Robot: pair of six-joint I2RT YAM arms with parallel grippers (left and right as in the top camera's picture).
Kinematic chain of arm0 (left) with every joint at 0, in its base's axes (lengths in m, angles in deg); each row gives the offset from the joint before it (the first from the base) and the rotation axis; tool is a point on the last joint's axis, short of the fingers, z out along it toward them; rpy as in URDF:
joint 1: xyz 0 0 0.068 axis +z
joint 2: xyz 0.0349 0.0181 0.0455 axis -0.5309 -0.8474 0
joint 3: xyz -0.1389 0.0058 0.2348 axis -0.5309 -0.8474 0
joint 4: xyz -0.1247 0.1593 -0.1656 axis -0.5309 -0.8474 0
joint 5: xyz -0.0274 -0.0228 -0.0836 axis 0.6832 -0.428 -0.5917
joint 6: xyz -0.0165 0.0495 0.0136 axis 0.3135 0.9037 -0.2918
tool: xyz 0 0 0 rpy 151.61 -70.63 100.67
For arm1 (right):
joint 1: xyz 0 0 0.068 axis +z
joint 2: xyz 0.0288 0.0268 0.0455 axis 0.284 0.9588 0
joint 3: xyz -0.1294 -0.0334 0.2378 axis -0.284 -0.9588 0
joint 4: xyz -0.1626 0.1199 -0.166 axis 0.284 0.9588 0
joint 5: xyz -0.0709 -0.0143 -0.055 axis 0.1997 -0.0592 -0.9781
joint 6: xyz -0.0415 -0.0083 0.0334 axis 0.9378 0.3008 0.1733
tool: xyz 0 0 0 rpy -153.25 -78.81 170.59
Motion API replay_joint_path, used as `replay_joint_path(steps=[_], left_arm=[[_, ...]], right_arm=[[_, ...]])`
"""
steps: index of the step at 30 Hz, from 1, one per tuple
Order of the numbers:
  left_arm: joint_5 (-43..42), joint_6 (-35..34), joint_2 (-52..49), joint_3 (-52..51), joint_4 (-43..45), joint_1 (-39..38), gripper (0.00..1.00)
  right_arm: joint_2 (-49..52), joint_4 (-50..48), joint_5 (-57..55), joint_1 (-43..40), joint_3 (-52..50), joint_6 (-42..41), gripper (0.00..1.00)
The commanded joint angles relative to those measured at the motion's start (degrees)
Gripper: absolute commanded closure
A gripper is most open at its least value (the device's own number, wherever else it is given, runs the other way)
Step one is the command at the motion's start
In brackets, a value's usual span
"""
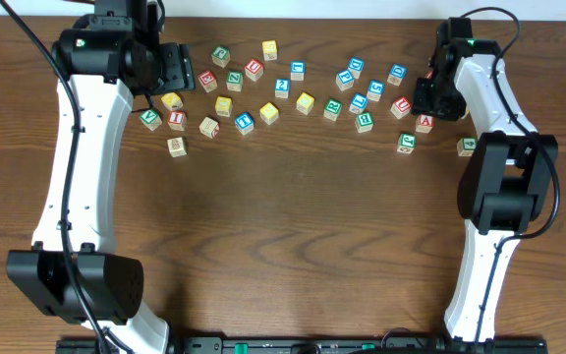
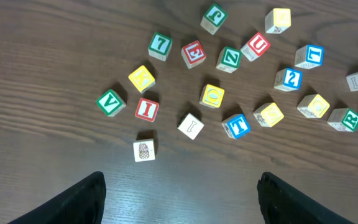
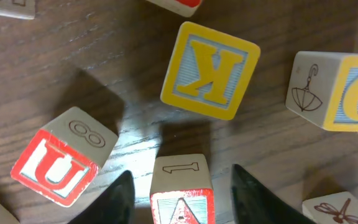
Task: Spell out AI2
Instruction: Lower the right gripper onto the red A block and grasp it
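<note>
The small wooden cube with a red "A" in a red frame [image 1: 424,123] sits flat on the counter [image 1: 293,226] at the right, letter up, with an outlined "1" on one side face. Close up its letter is cut off, but its turn looks roughly square. The wooden cube with a red "I" in a red frame [image 2: 146,109] lies at the left, letter up, slightly skewed. The wooden cube with a blue "2" in a blue frame [image 2: 288,79] lies between them, farther back, letter up, well apart from both.

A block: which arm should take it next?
Right. The right gripper stands open around the A block, a gap either side; the left gripper is far off, near the I block.
</note>
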Motion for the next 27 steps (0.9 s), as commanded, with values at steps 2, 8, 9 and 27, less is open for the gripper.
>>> replay_joint_path(steps=[2,8,9,27], left_arm=[[-0.2,-0.7,-0.4,0.7,-0.6,0.1,0.23],[-0.2,-0.7,-0.4,0.7,-1.0,0.1,0.23],[-0.2,-0.7,-0.4,0.7,-1.0,0.1,0.23],[-0.2,-0.7,-0.4,0.7,-1.1,0.1,0.23]], right_arm=[[0.2,-0.1,-0.5,-0.4,-0.1,0.1,0.58],[0.2,-0.1,-0.5,-0.3,-1.4,0.7,0.58],[0.2,0.0,-0.5,-0.3,-1.5,1.0,0.58],[0.2,1.6,0.6,0.2,-2.1,3.5,0.69]])
